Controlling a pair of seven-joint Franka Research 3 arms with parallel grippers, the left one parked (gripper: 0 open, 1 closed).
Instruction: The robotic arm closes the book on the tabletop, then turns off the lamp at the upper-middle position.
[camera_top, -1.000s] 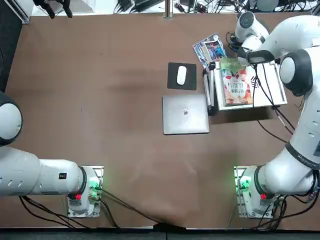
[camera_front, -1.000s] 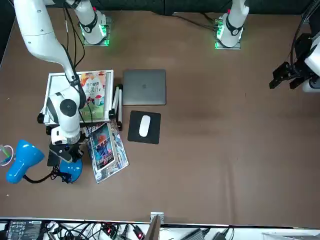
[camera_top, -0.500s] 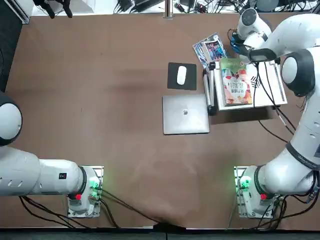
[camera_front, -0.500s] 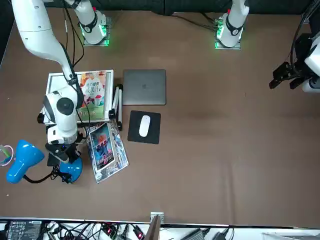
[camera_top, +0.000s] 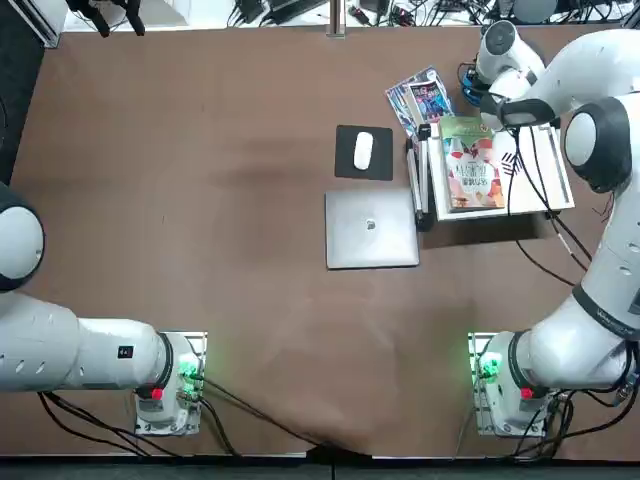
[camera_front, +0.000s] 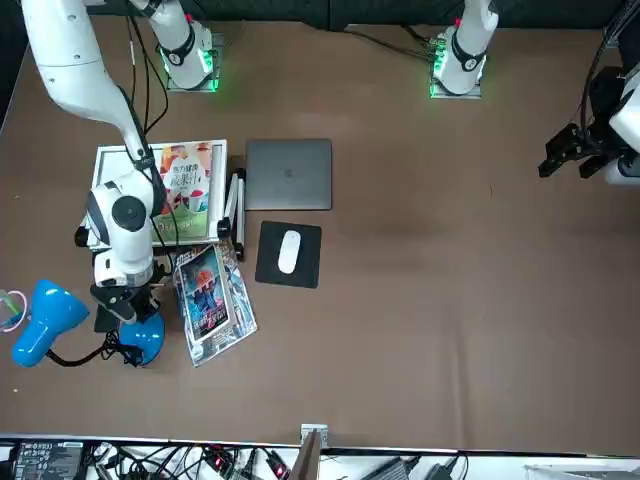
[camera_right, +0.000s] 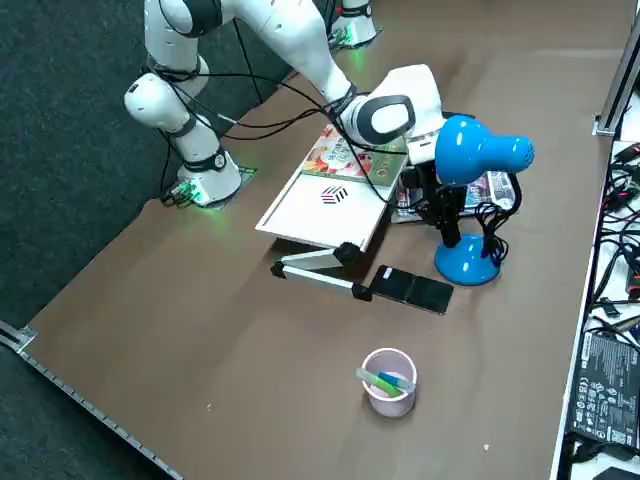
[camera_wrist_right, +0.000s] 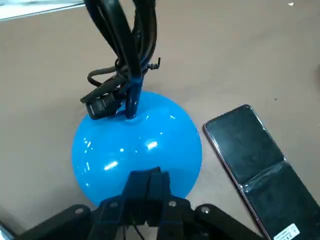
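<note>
The book (camera_top: 472, 165) lies shut, green cover up, on a white board on the brown tabletop (camera_top: 200, 200); it also shows in the front view (camera_front: 185, 188) and the right side view (camera_right: 350, 155). The lamp's round blue base (camera_wrist_right: 135, 142) stands past the book near the far edge, with its black stem rising from it. Its blue head (camera_front: 45, 320) hangs out to the side. My right gripper (camera_wrist_right: 149, 181) is shut, its fingertips down on the base's top. From the side the gripper (camera_right: 438, 205) sits directly above the base (camera_right: 465, 262).
A dark phone (camera_wrist_right: 255, 160) lies beside the lamp base. A blue comic booklet (camera_top: 422, 98), a mouse (camera_top: 363, 150) on a black pad and a closed laptop (camera_top: 371, 228) lie left of the book. A pinkish cup (camera_right: 388, 380) stands further along the table.
My right wrist has shifted slightly sideways over the lamp base and stayed at about the same height. The book has not moved.
</note>
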